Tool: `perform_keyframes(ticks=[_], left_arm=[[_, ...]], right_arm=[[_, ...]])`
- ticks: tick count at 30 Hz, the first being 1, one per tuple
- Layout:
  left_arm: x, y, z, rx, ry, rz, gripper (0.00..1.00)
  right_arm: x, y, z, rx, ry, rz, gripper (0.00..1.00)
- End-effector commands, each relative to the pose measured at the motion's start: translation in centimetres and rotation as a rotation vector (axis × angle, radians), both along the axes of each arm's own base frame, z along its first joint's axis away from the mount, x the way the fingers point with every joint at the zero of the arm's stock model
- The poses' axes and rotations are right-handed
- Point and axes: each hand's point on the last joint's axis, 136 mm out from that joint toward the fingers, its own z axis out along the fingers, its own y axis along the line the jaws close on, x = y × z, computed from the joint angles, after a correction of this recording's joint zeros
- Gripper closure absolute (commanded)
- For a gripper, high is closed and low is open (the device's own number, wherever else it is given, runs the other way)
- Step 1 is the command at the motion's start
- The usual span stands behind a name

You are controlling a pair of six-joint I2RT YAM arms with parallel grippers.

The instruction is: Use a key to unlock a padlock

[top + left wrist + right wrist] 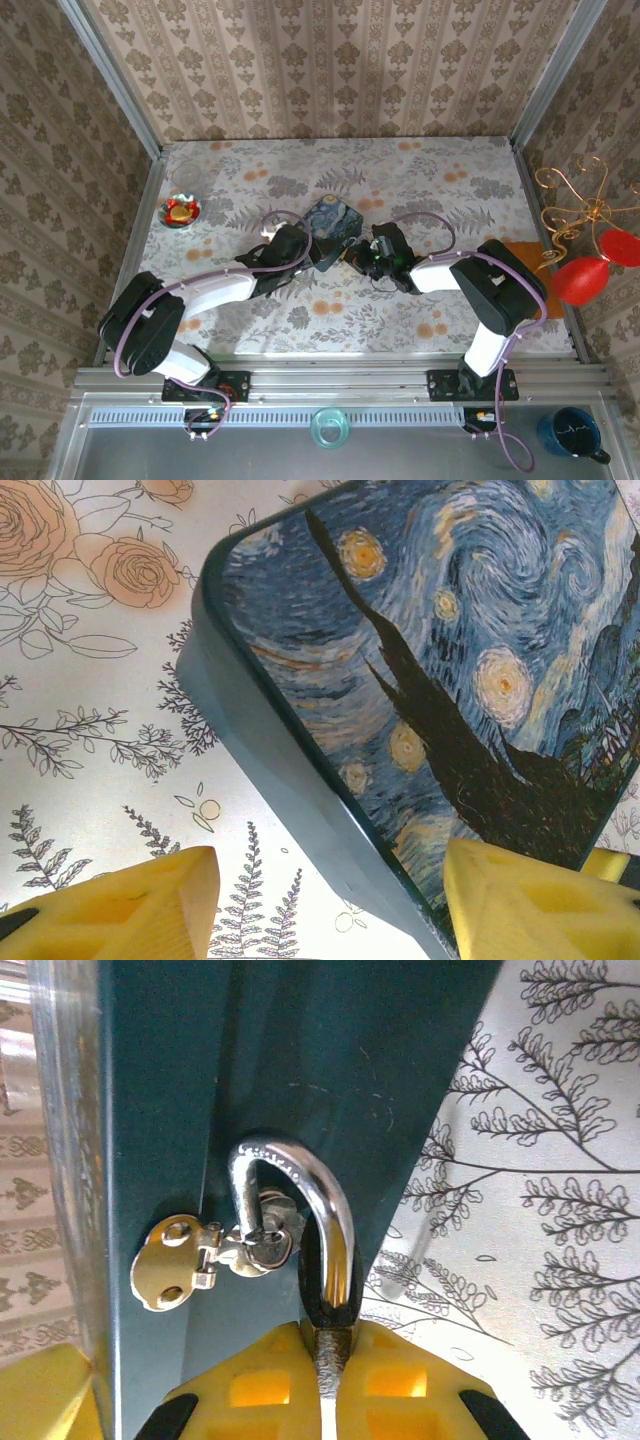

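**Silver shackle point(325, 1230) hooked on the blue tin's point(300, 1040) latch, right gripper point(330, 1345) clamped below it**

The padlock hangs on the dark teal side wall of the tin. Its bright curved shackle is threaded through the small silvery hasp point(200, 1255) fixed to that wall. The foot of the shackle runs straight down toward the right gripper, whose yellow fingers point(260, 1380) are pressed together just below the lock's dark body on the key, pinching it. Just beside them the flowered tablecloth point(560, 1210) shows past the tin's edge.

On the other side, the left gripper point(330, 910) stands spread. One yellow finger point(120, 905) sits over the cloth and the other over the swirl-painted lid, with the tin's rounded edge running between them. I cannot tell whether either pad touches the tin.

From above, the tin lies near the middle of the table, both arms bent inward and meeting at its near edge. A small red-and-gold dish point(182, 211) sits well apart, toward the far left corner.
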Motion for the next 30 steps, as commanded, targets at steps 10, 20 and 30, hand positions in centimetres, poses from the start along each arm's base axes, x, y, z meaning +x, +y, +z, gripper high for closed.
perform_keyframes(ticks=[10,20,30], left_arm=[[-0.4,1.1,-2.2,0.112,0.075,-0.007,0.39],[4.9,0.6,-2.3,0.129,0.064,-0.051,0.39],[12.5,-1.2,-0.8,0.198,0.014,-0.174,0.37]], right_arm=[[0.8,-3.8,1.6,-0.136,-0.024,-0.041,0.99],[-2.0,-5.8,1.4,-0.313,-0.029,0.102,0.99],[-5.7,-5.2,1.7,-0.293,-0.006,0.245,0.98]])
